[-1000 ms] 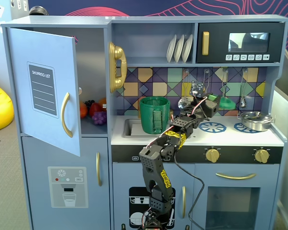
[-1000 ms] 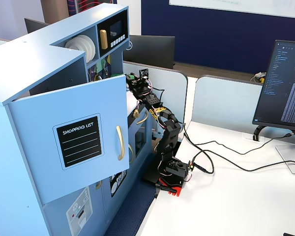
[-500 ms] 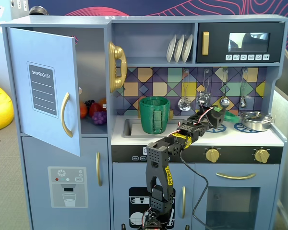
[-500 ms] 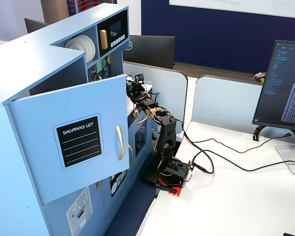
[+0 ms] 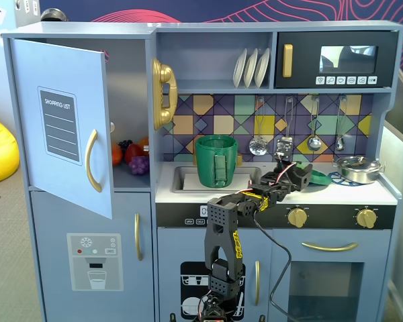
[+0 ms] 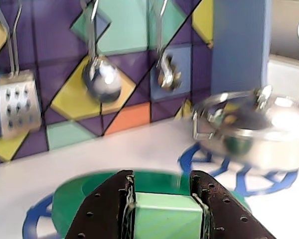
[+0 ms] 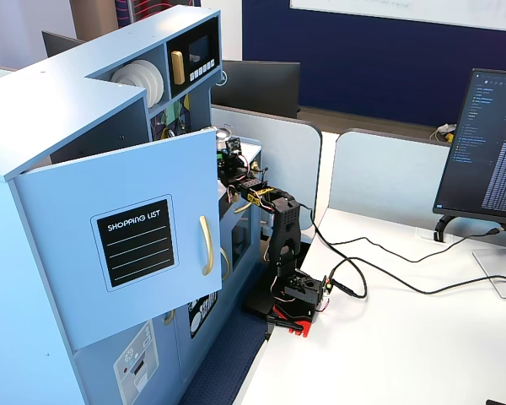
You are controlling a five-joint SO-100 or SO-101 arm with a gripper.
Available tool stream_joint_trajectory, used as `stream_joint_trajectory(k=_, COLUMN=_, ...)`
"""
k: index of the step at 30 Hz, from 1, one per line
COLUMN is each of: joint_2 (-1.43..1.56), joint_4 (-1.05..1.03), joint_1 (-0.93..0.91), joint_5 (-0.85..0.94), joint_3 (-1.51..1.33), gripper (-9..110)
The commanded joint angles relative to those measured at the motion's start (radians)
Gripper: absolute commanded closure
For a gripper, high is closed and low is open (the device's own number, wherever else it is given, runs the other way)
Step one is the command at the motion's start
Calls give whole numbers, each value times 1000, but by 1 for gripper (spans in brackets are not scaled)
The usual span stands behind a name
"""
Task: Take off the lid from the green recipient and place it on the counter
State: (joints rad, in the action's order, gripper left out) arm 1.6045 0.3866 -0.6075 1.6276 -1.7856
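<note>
The green lid (image 6: 74,199) is a flat disc with a blocky light-green knob (image 6: 167,216). My gripper (image 6: 162,181) is shut on that knob, one black finger on each side. The lid sits low over a blue burner ring (image 6: 35,221) on the white counter (image 6: 89,159); I cannot tell whether it touches. In a fixed view my gripper (image 5: 307,176) reaches over the counter (image 5: 363,194), and a sliver of the lid (image 5: 321,180) shows to its right. The green recipient (image 5: 216,161) stands uncovered in the sink, left of the gripper.
A shiny steel pan (image 6: 259,124) sits on the right burner ring, close to the lid; it also shows in a fixed view (image 5: 359,169). Utensils (image 6: 102,74) hang on the tiled back wall. The fridge door (image 5: 64,124) stands open at left. In a fixed view the arm (image 7: 280,228) stands beside the kitchen.
</note>
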Motion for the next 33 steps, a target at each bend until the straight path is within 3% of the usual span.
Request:
stream_joint_trajectory(k=1, joint_2=15, joint_4=12, joint_1=12, joint_5=0, joint_3=5, gripper=93)
stream_joint_trajectory(k=3, joint_2=26, joint_4=-12, joint_1=-2, joint_5=-11, joint_3=-14, gripper=83)
stream_joint_trajectory(k=9, joint_2=35, joint_4=-14, joint_1=-12, joint_5=-46, joint_3=-40, gripper=65)
stream_joint_trajectory(k=19, joint_2=129, joint_4=-44, joint_1=-9, joint_5=-41, joint_3=-84, gripper=65)
stream_joint_trajectory(k=33, joint_2=644, joint_4=-371, joint_1=5, joint_5=-57, joint_3=-265, gripper=67)
